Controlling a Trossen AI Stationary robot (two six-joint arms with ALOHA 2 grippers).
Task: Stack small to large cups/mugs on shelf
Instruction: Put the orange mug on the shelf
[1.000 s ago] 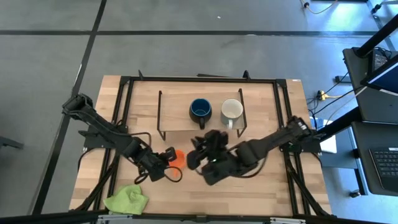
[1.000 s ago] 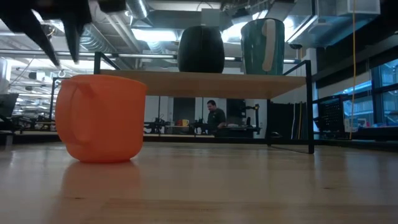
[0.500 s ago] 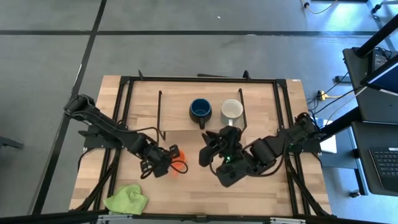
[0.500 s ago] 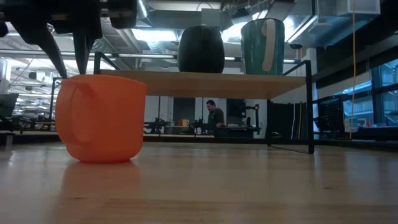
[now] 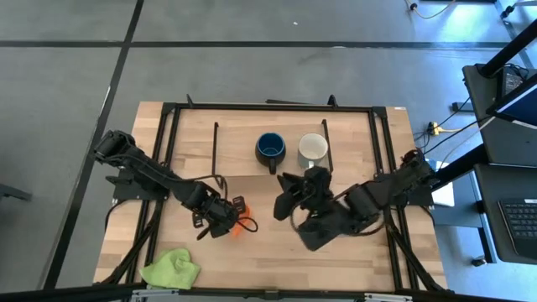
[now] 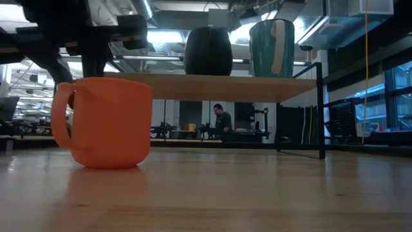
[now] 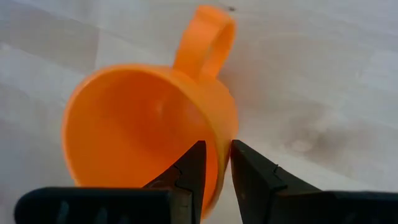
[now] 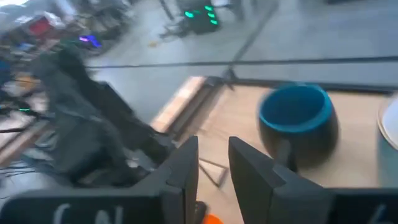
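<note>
A: Where is the orange mug point(image 5: 237, 220) sitting?
B: On the bench point(image 5: 193, 159), in front of the shelf point(image 5: 239, 149); the left fingers point(image 7: 214, 171) are straddling its rim, one inside, one outside.

A: And the right fingers point(image 5: 289, 195)?
B: Hovering narrowly parted, holding nothing, near the blue mug point(image 5: 270, 148) and white mug point(image 5: 313, 150) standing on the shelf.
</note>
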